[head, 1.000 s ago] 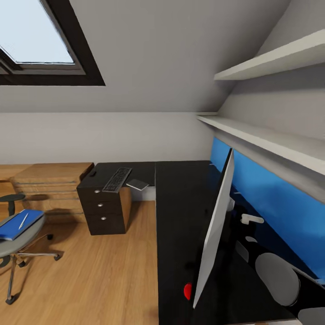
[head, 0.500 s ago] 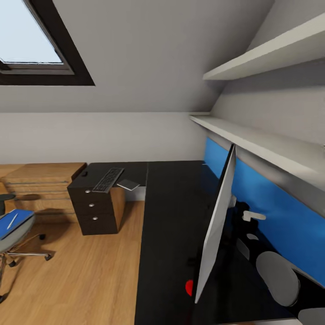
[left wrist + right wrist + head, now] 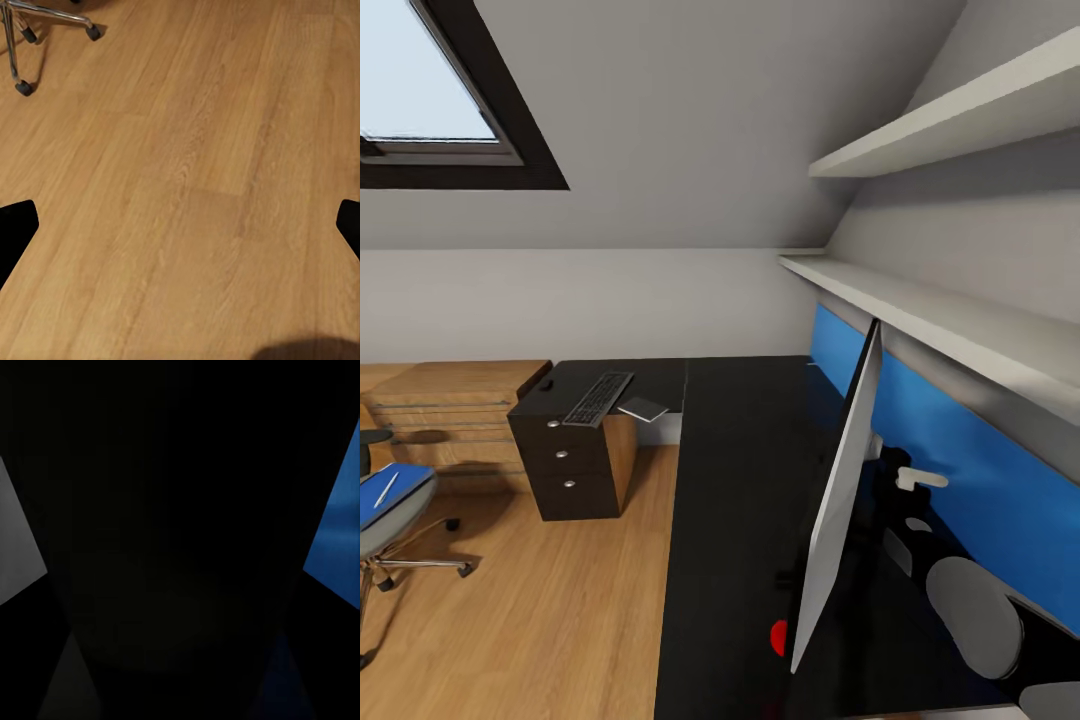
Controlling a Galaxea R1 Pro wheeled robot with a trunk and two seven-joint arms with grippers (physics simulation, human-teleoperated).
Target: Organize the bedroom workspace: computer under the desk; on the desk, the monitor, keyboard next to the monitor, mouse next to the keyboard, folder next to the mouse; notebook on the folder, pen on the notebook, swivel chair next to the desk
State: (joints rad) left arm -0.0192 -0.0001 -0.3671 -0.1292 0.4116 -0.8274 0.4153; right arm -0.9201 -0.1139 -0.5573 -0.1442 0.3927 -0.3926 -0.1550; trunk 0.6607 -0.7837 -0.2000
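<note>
while the glossy black desk (image 3: pixel 745 470) is seen from the head camera as an l-shape running along the right wall and turning toward the far wall, the monitor (image 3: pixel 838 500) is held by the right gripper over its near stretch, viewed almost edge-on, with a small red light at its lower corner. on the far wing of the desk, above the dark drawer unit (image 3: pixel 568 465) with round silver knobs, the keyboard (image 3: pixel 599 397) is laid flat, and the thin grey notebook (image 3: pixel 644 408) is placed just beside it, toward the corner of the l. a small dark shape near the far left edge of that wing may be the mouse, though this cannot be told for certain. a light-wood chest of drawers (image 3: pixel 455 405) is set against the far wall, next to the drawer unit. at the left border of the head view, well apart from the desk, the swivel chair (image 3: pixel 390 525) is partly shown; the blue folder (image 3: pixel 385 495) is laid on its seat, with the pen (image 3: pixel 386 489) resting on top of the folder. a skylight (image 3: pixel 430 95) is cut into the sloped ceiling, and two white shelves (image 3: pixel 920 300) are mounted above a blue wall panel (image 3: pixel 960 470).

in the left wrist view, the left gripper (image 3: pixel 180 225) is spread wide over bare wood floor (image 3: pixel 195 187), one dark fingertip at each side edge, nothing between them; chrome chair legs on casters are seen at one corner. the right wrist view is almost wholly dark, with the monitor held in the right gripper.
</note>
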